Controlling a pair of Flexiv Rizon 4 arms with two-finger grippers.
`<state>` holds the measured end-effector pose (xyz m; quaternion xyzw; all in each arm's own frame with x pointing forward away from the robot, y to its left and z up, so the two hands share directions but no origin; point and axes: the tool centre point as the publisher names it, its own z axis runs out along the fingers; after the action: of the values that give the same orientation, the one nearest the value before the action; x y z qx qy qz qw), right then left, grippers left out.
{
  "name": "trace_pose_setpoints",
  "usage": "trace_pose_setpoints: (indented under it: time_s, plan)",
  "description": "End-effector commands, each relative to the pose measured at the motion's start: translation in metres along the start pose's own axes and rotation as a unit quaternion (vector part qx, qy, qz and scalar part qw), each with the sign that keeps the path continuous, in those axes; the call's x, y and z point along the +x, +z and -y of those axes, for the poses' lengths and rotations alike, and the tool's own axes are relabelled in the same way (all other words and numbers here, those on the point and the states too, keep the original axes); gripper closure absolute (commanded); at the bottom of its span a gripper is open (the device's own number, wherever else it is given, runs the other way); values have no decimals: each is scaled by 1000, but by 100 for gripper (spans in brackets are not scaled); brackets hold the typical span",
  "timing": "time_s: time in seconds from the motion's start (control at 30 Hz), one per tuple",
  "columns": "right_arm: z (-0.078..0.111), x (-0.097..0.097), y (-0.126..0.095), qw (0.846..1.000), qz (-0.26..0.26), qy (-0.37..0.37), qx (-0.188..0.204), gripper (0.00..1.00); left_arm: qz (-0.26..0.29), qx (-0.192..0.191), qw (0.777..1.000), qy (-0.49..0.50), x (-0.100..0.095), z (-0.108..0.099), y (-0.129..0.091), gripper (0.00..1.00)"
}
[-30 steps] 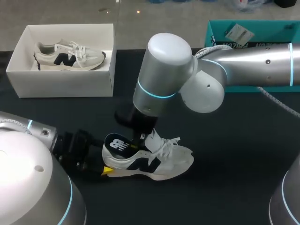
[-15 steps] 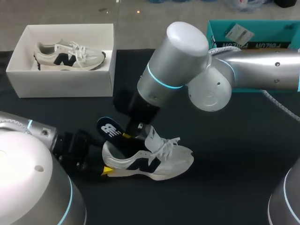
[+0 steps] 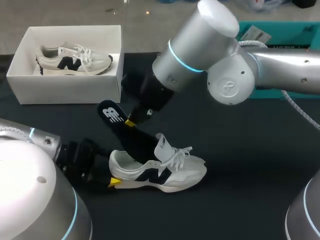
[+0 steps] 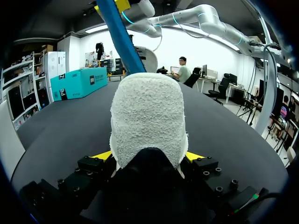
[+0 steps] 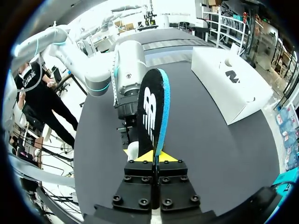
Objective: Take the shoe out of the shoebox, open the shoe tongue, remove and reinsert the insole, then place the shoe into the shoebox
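Note:
A white sneaker (image 3: pixel 165 171) with dark side marks lies on its sole on the black table, toe to the right. My left gripper (image 3: pixel 112 181) is shut on its heel (image 4: pixel 148 121), a yellow tip pressed against each side. My right gripper (image 3: pixel 131 121) hangs above and left of the shoe, shut on the black insole (image 3: pixel 125 132). The insole slants up out of the shoe's opening, with its lower end still inside. In the right wrist view the insole (image 5: pixel 152 116) stands upright from the right gripper (image 5: pixel 154 156), its blue underside along one edge. That underside (image 4: pixel 120 37) rises beyond the heel in the left wrist view.
A white shoebox (image 3: pixel 65 87) stands at the back left with a second white sneaker (image 3: pixel 75 59) in it. A teal box (image 3: pixel 270 35) stands at the back right, behind my right arm (image 3: pixel 235 75). Bare black table lies to the right of the shoe.
My right gripper has risen and moved back and left, drawing the insole mostly out of the shoe. The left gripper and the shoe have stayed put.

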<state>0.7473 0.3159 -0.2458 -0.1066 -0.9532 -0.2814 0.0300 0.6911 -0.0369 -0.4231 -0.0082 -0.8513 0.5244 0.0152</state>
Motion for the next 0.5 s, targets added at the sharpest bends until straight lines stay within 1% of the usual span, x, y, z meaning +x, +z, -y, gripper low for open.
trace_pose_setpoints:
  time_s: [0.03,0.1,0.27,0.3,0.5]
  plan:
    - [-8,-10,-26,1000,1,-4,4,100,0,-1,1000,0,1,0,0,100]
    - [-10,-17,-36,1000,-7,-1,-16,100,0,-1,1000,0,1,0,0,100]
    - [-22,-27,-68,992,-43,-12,-115,100,0,-1,1000,0,1,0,0,100]
    - [-24,-29,-75,988,-47,-15,-145,100,0,-1,1000,0,1,0,0,100]
    - [-24,-29,-75,988,-47,-15,-145,100,0,-1,1000,0,1,0,0,100]
